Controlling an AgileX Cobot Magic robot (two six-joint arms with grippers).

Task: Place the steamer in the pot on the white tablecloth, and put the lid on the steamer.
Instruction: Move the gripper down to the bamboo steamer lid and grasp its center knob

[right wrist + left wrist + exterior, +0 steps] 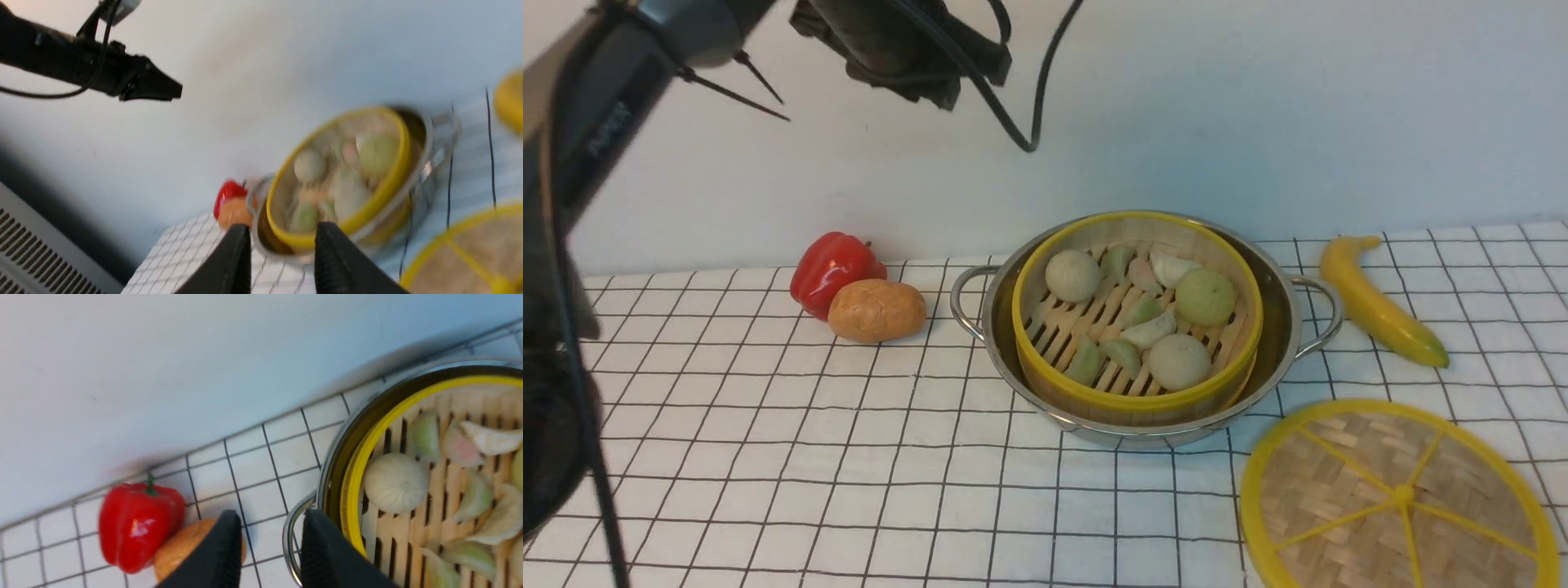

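Observation:
The steamer [1094,320], a yellow-rimmed bamboo basket with buns and dumplings, sits inside the shiny pot [1278,327] on the white tablecloth [849,474]. The lid [1401,494] lies flat on the cloth at the front right, apart from the pot. My left gripper [269,516] hangs high above the pot's left handle [291,535], open and empty. My right gripper [282,230] is also open with nothing between its fingers. It hovers above the cloth with the steamer [339,175] and lid [470,253] in its blurred view.
A red bell pepper [832,265] and a brown potato [876,310] lie left of the pot near the wall. A banana [1376,298] lies to the pot's right. The left arm [621,122] and its cables cross the upper left.

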